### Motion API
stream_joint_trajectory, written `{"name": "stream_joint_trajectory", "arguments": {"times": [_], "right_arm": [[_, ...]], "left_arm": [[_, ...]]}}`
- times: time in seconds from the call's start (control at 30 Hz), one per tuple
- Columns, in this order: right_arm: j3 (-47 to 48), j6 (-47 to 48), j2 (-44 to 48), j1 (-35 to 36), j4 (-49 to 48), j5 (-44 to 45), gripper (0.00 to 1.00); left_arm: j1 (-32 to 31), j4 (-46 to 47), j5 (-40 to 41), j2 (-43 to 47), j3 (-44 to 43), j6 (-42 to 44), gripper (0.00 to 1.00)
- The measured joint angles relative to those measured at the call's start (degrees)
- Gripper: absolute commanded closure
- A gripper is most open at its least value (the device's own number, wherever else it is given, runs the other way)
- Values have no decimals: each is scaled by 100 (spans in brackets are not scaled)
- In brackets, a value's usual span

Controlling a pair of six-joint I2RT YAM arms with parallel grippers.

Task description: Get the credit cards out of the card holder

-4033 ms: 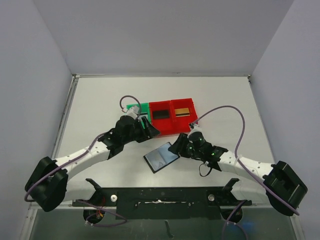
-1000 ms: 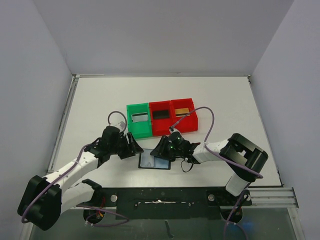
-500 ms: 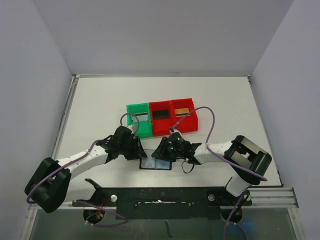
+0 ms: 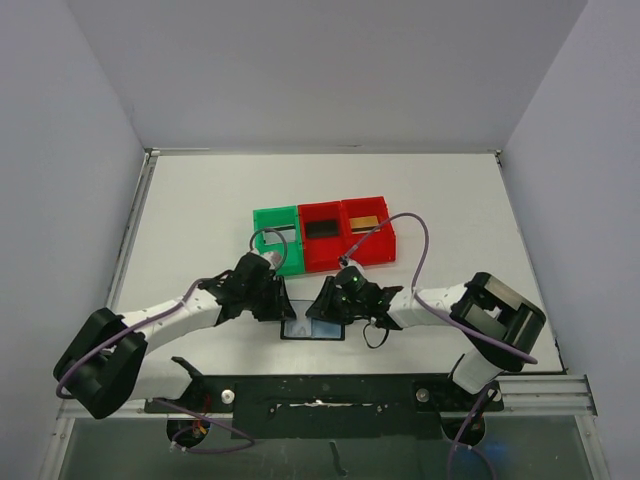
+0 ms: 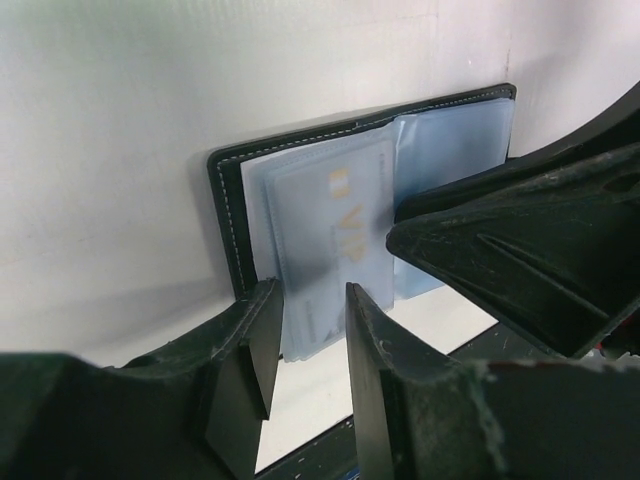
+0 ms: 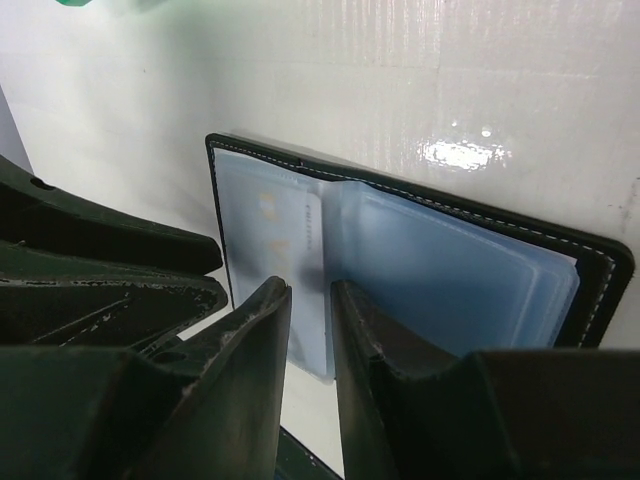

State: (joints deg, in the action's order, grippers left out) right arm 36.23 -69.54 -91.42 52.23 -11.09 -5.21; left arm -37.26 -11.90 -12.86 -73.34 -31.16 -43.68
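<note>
Since a second ago the left gripper point(image 4: 284, 309) has moved only a little at the left edge of the flat black bifold card holder point(image 4: 312, 329), which has kept its place on the white table point(image 4: 450, 200). From above, both sets of fingertips and part of the open holder are hidden under the black wrist bodies. In the left wrist view a pale card point(image 5: 335, 225) with gold lettering shows hazily through a glossy grey-blue pocket, its near edge cut off by the fingers point(image 5: 262, 340). Those jaws stand a little spread with that edge in the gap; whether they touch it cannot be made out. The right gripper point(image 6: 308, 335) is likewise slightly spread over the holder's middle leaf. Behind, a silvery-grey card point(image 4: 279, 236) lies in the green plastic bin point(image 4: 258, 240), and a black card point(image 4: 322, 229) and a gold card point(image 4: 366, 223) lie in the two red plastic bins point(image 4: 322, 261)
</note>
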Motion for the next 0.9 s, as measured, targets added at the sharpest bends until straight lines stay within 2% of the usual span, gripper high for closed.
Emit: {"name": "stream_joint_trajectory", "arguments": {"times": [0.23, 0.3, 0.5, 0.9], "right_arm": [[-219, -85, -149, -61, -595, -229, 82], [-321, -107, -149, -122, -774, -264, 84], [-678, -168, -149, -271, -1368, -496, 98], [-1196, -168, 72, -570, -2046, -942, 100]], "left_arm": [[-442, -391, 385, -612, -505, 238, 82], [-505, -511, 511, -702, -634, 245, 83], [-538, -575, 719, -697, -647, 186, 83], [-546, -686, 1003, -710, -660, 90, 83]]}}
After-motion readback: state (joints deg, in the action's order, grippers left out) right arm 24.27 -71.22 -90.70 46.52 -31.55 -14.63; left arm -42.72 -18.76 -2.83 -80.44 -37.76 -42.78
